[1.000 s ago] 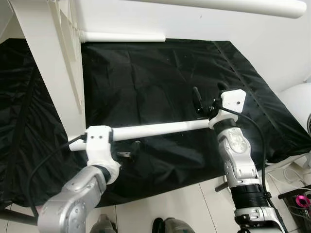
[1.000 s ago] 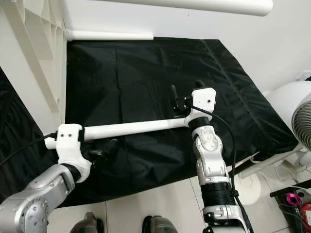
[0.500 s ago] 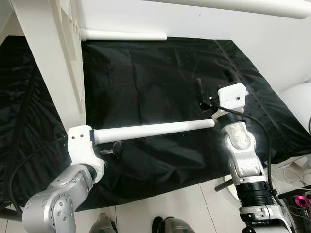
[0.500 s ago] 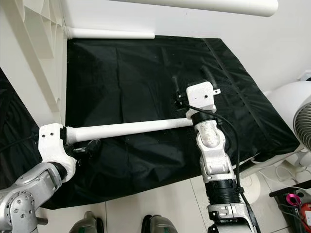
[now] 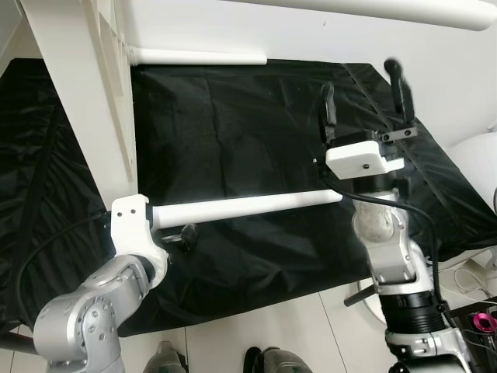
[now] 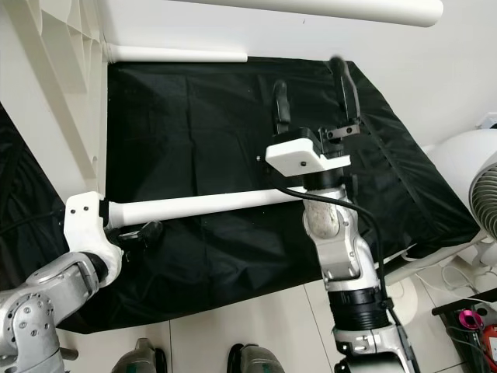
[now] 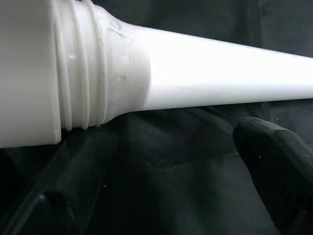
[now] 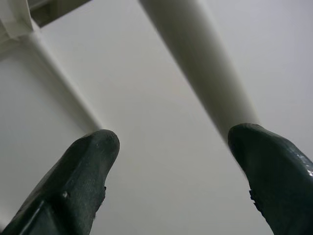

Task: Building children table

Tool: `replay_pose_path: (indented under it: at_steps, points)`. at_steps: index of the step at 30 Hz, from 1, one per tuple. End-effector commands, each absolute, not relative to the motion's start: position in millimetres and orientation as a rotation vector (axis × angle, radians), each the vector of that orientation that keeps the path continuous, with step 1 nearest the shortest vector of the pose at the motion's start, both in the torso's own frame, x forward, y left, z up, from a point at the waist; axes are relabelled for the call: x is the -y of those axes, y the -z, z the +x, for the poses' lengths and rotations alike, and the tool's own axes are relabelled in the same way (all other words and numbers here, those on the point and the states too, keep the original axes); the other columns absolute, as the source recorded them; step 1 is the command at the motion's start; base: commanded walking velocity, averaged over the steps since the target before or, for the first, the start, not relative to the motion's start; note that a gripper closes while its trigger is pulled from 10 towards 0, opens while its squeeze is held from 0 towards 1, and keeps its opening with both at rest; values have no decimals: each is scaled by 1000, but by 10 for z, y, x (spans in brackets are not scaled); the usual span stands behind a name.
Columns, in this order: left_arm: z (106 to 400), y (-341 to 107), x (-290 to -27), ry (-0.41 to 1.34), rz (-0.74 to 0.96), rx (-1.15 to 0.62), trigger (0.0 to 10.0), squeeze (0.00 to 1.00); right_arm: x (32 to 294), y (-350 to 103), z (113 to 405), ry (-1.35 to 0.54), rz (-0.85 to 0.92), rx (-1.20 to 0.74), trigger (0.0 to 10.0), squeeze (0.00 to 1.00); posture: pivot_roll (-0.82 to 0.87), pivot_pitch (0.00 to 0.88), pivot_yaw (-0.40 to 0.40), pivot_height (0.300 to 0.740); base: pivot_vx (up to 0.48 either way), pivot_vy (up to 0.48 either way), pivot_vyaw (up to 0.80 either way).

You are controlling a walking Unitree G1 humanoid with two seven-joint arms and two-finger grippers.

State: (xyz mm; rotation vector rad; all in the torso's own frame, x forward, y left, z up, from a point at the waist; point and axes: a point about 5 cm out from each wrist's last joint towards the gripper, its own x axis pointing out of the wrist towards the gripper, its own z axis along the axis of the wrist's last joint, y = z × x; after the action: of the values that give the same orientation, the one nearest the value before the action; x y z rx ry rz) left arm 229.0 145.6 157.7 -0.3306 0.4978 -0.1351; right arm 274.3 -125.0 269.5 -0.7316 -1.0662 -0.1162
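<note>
A long white table leg (image 5: 248,205) lies across the black cloth (image 5: 233,116), its threaded thick end (image 7: 73,68) at my left gripper (image 5: 185,234). That gripper is open: the leg runs alongside its black fingers (image 7: 274,161), not between them. My right gripper (image 5: 363,97) is raised above the leg's thin end, open and empty, its fingers (image 8: 83,186) pointing up toward another white leg (image 8: 205,73). The upturned white tabletop (image 5: 74,101) stands at the left.
A third white leg (image 5: 198,57) lies at the cloth's far edge, and the long one (image 5: 388,9) spans the top of the view. A white fan (image 6: 474,186) and cables stand on the tiled floor at the right, by a pink object (image 5: 485,320).
My right gripper moved away from the leg's thin end, swung upward and spread its fingers. My left gripper slid left to the leg's thick end.
</note>
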Motion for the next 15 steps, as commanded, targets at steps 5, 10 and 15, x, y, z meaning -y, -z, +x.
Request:
replay_pose_path:
  at_steps: [5,10,15]
  points:
    - [2319,-1629,-1195,223,-429,-481,10000,0,1211,-2746,2692,124,-823,1165,10000,0,46,75,-54,740,0,0,0]
    - [2341,-1619,-1181,227,-419,-494,10000,0,1175,-2808,2736,133,-891,1256,10000,0,35,73,-48,740,0,0,0]
    - [2361,-1623,-1177,230,-414,-492,10000,0,1152,-2888,2800,135,-907,1295,10000,0,34,70,-50,740,0,0,0]
